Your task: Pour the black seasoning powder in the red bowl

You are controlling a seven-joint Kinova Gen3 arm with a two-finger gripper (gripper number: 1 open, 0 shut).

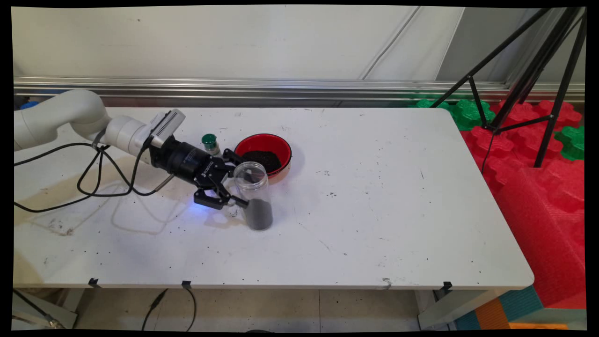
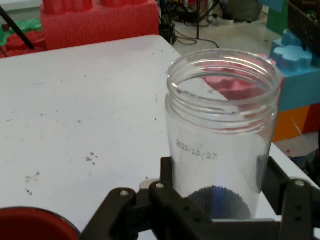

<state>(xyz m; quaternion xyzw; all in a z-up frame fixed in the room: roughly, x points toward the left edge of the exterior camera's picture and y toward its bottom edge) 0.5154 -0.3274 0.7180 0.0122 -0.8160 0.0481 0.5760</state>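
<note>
Leftmost, the white arm reaches in low over the surface (image 1: 374,224), with black cables (image 1: 93,178) looping from it down onto the white top. That left part carries brownish stains and scuffs. The black pincer (image 1: 234,185) points right and slightly toward the near edge, and its fingers (image 2: 167,175) are clamped on a clear plastic jar (image 1: 254,194), one at each side of its lower body, as the hand view shows.

The jar stands upright with no lid, a threaded rim at its open mouth and a layer of dark grains in its bottom part; a faint printed date shows on its wall. Just behind the pincer, a small bottle with a green cap (image 1: 210,142) stands upright, close to the wrist. Right of that bottle and just behind the jar sits a round red bowl (image 1: 264,152) holding dark granular matter; bowl and jar look nearly touching in the main view, but contact cannot be judged.

Right of the jar, the surface runs flat, speckled with small dark crumbs, as far as its rounded right edge. Beyond that edge lie red and green foam blocks (image 1: 538,187), and black tripod legs (image 1: 552,79) stand over them.
</note>
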